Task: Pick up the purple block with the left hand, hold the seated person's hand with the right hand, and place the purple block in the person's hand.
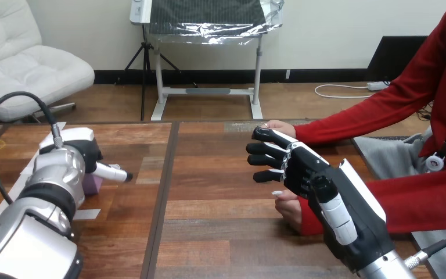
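Observation:
The purple block lies on the wooden table at the left, mostly covered by my left hand, which is right over it. One digit of that hand sticks out straight to the right, clear of the block, so the hand is open. My right hand is raised at the right with its fingers extended leftward, open and holding nothing. One of the person's hands rests on the table just behind its fingertips. The other lies lower, partly hidden behind my palm. I cannot tell if they touch.
The person's red-sleeved arms reach in from the right. A strip of white tape lies near my left forearm. A dark seam runs down the table between the two halves.

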Controlling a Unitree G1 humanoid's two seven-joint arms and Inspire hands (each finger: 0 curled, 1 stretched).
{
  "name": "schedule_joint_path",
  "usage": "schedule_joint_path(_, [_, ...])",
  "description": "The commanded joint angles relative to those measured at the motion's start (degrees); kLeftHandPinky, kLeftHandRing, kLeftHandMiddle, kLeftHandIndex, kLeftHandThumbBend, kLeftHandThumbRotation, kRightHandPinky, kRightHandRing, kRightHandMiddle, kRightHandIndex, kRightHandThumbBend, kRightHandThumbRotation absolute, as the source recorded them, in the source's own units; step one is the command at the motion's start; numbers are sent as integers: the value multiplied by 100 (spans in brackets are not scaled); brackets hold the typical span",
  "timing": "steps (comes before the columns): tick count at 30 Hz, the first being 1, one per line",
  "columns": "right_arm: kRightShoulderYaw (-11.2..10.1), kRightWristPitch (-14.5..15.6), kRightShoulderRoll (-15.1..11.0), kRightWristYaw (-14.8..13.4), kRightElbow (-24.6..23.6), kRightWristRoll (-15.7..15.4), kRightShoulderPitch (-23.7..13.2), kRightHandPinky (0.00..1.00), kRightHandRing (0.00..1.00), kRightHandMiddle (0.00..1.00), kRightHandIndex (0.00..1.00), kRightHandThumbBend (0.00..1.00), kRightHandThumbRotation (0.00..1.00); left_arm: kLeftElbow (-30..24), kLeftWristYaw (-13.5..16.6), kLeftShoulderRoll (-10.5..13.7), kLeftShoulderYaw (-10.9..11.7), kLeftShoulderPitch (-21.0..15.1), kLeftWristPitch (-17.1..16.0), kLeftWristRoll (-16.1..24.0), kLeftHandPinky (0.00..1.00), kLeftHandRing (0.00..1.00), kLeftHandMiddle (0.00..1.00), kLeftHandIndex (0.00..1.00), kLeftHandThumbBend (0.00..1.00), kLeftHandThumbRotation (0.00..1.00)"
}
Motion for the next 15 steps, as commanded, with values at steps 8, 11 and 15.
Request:
schedule_joint_path(8, [-110,-107,-40,19,-237,148,-170,74,82,83,86,90,100,-125,-132,-5,93,-360,-95,-140,53,69,77,74,63,68])
schedule_joint_path(11, [-105,-104,-34,8,-234,134,-184,73,81,83,86,90,100,-115,-157,-9,107,-373,-85,-149,53,69,77,74,63,69])
schedule_joint_path(15, [-103,-99,-40,27,-225,153,-193,73,82,83,86,90,100,-116,-177,-12,120,-379,-90,-144,54,70,77,75,64,69])
